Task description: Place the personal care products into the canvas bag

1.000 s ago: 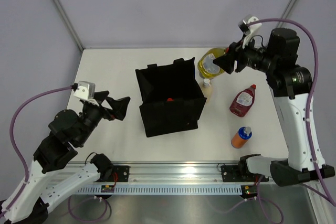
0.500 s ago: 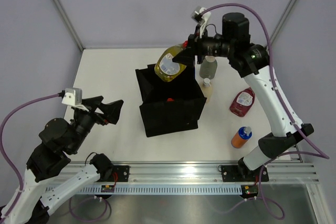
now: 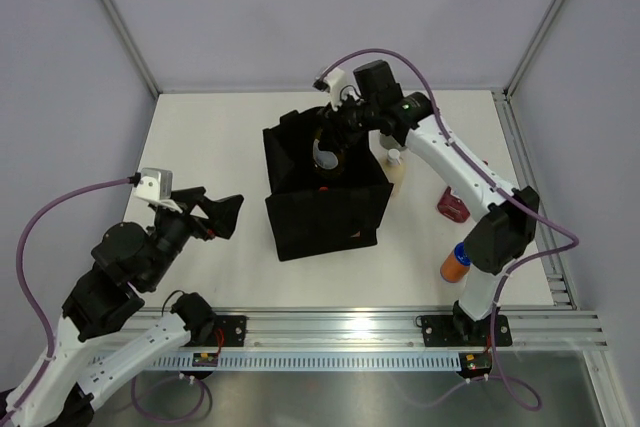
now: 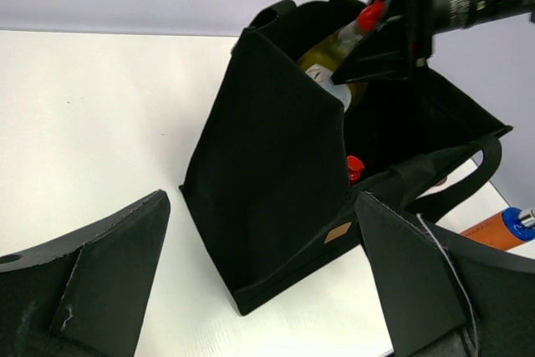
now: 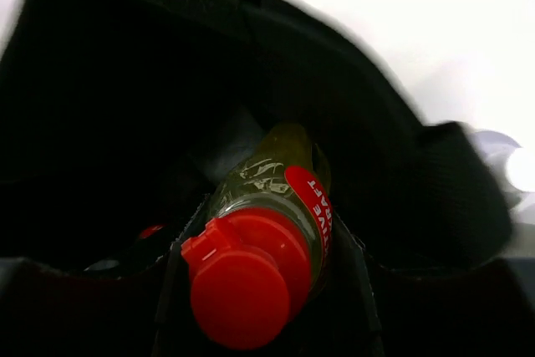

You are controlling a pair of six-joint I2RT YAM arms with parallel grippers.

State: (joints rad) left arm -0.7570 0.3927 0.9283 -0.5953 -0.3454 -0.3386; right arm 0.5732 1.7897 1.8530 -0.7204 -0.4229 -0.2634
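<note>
Where the black boxy canvas bag stands open-mouthed in the middle of the white worktop, the yellow red-capped bottle hangs partly inside that mouth, toward its far part. Its long axis is tilted. The red cap points up and back toward the right wrist, and the base points down into the dark interior. In the left wrist view the neck and upper body show above the rim. From the right wrist camera the cap faces the lens and the body recedes into the bag.

The right tool is clamped on the bottle just below the cap, with one dark finger on each side of the shoulder. The right arm reaches from its base at the near right edge across the worktop. Its forearm runs leftward over the bag's far right corner, and its wrist angles down into the opening.

Lower in the bag a small red cap shows; what it belongs to cannot be told. Just beside the bag's right wall sits the cream white-capped bottle. Farther right, the flat dark red bottle and the orange blue-capped bottle rest on the worktop, both partly covered by the right arm.

The left tool hangs to the left of the bag, apart from it. Its fingers are spread wide with nothing between them and aim toward the bag's left wall. The left arm is folded near its base.
</note>
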